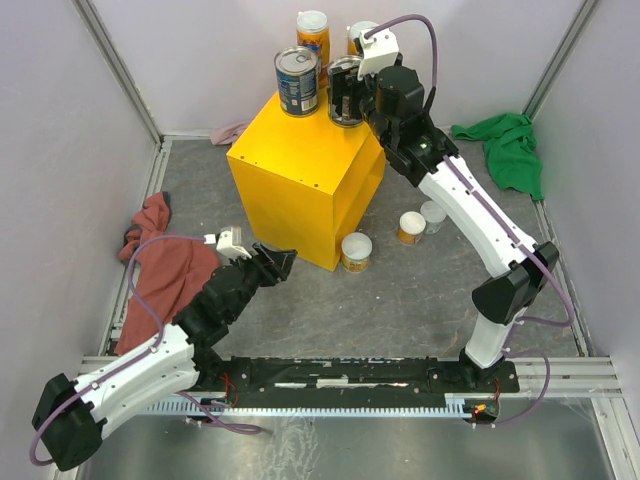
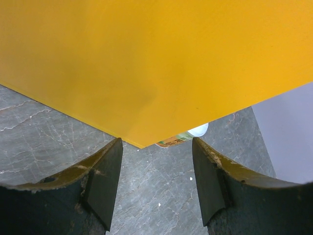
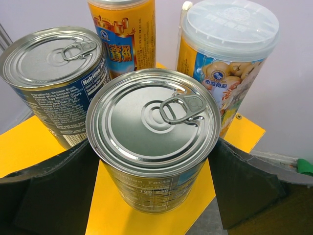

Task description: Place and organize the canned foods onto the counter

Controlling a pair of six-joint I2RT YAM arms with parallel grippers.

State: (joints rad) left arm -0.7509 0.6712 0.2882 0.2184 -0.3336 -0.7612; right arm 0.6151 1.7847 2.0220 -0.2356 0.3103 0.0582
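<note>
- Right fingers (image 3: 244, 186) are clamped on either side of a blue can (image 3: 154, 127). The can is at the right edge of the counter (image 1: 300, 170) top. Whether its base is fully down cannot be told, and it is not yet released.
- Left fingers (image 2: 105, 186) are held partly spread with nothing between them, low over the table (image 1: 400, 310) and pointed at the counter's side wall.
- Done: the other blue can (image 1: 297, 80) is set on the top just beside the gripped one. Two tall orange cans (image 1: 313, 35) are stood behind them at the far edge.
- Four of seven are judged up once the grip is let go.
- Outstanding: three short cans (image 1: 356, 250) are on the table. One is just beside the counter's near corner and two are close together further right.
- All four on top are bunched at the far end. Room for three more is judged to be available nearer the front.
- Progress is judged a little past half. Tidy rows are judged not yet formed.
</note>
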